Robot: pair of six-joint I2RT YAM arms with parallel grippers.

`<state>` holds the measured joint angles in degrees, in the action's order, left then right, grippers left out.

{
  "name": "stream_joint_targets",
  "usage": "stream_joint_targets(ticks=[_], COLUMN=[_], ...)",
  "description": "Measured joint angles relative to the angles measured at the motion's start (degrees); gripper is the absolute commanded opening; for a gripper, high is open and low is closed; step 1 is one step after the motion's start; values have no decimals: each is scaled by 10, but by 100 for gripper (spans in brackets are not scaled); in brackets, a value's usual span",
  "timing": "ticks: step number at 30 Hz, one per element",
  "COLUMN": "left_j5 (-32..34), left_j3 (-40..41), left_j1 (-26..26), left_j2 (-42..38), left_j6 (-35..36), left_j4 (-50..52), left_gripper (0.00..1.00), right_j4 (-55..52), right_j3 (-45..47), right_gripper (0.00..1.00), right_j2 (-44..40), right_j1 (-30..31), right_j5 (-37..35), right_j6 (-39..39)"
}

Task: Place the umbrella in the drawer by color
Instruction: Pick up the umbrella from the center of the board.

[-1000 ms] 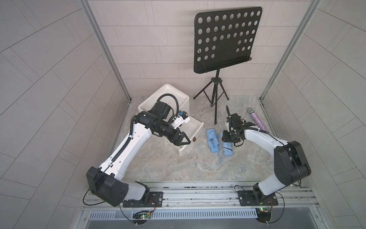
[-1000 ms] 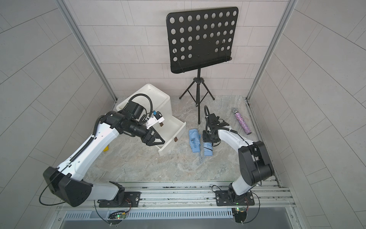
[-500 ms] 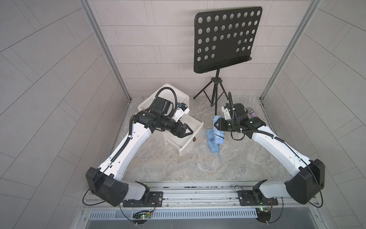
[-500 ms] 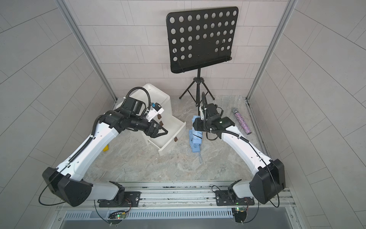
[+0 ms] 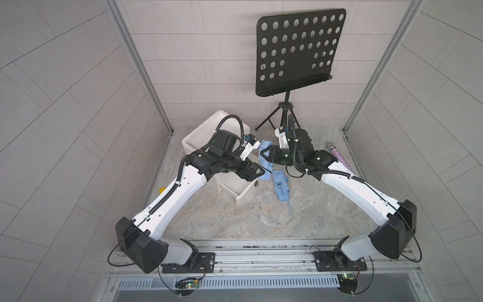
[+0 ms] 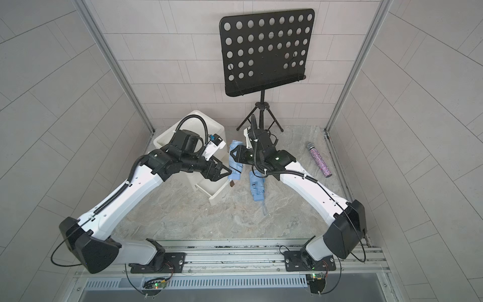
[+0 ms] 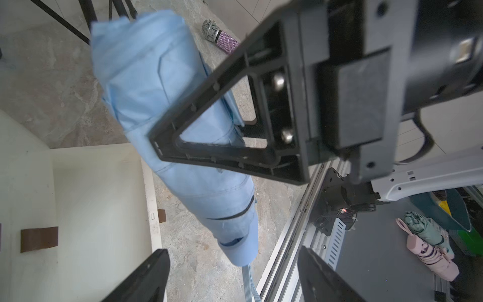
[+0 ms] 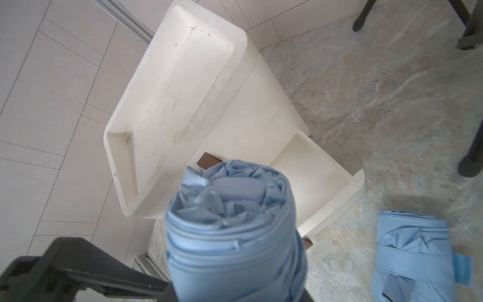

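**Cabinet** (image 5: 202, 136): white, with one drawer (image 5: 244, 195) pulled out. As far as it shows, the drawer is empty. All positions below are given from the drawer.

**Held umbrella** (image 7: 156, 78): folded and pale blue. It hangs near upright in the air just beside the drawer's front corner, handle end down, and is not yet over the cavity. Expect a light load with a stiff core under soft, loose fabric that may slide on the shaft. Take hold at mid-length, across the rolled fabric near the closing band. Avoid the cord loop (image 7: 249, 283), which is too limp to steer by.

**Second umbrella** (image 5: 281, 187): same colour, lying flat on the floor near the drawer, beyond the held one.

**Right gripper** (image 5: 264, 156): fingers clamped across the held umbrella's upper half.

**Left gripper** (image 7: 232, 251): fingers apart, gripping nothing. It is above the drawer and just beside the held umbrella's lower end.
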<state>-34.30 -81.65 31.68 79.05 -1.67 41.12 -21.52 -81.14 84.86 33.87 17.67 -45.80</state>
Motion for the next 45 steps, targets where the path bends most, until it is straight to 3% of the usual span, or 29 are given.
stream_joint_targets(ticks=[9,22,24,31,36,39,45], left_j5=[43,56,58,76,84,84,55], left_j3=[26,11,10,9,9,9,9], left_j1=[2,2,2,-1,-8,-8,-22], left_j2=[-2,8,9,12,13,12,3], left_j6=[-14,-26,-28,-40,-54,-47,-43], left_j4=[-36,-58,-58,-60,-57,-54,-38], left_gripper=[84,82,75,33,13,9,7], right_j4=[52,81,82,93,114,115,132], right_j3=[-19,-22,-22,-17,-4,-1,16], right_gripper=[34,34,34,37,56,64,68], right_j2=[27,30,30,30,26,24,8], right_j1=[6,28,29,30,31,31,27], right_j5=[18,30,30,31,31,31,42], right_j6=[-53,-78,-81,-85,-86,-86,-77])
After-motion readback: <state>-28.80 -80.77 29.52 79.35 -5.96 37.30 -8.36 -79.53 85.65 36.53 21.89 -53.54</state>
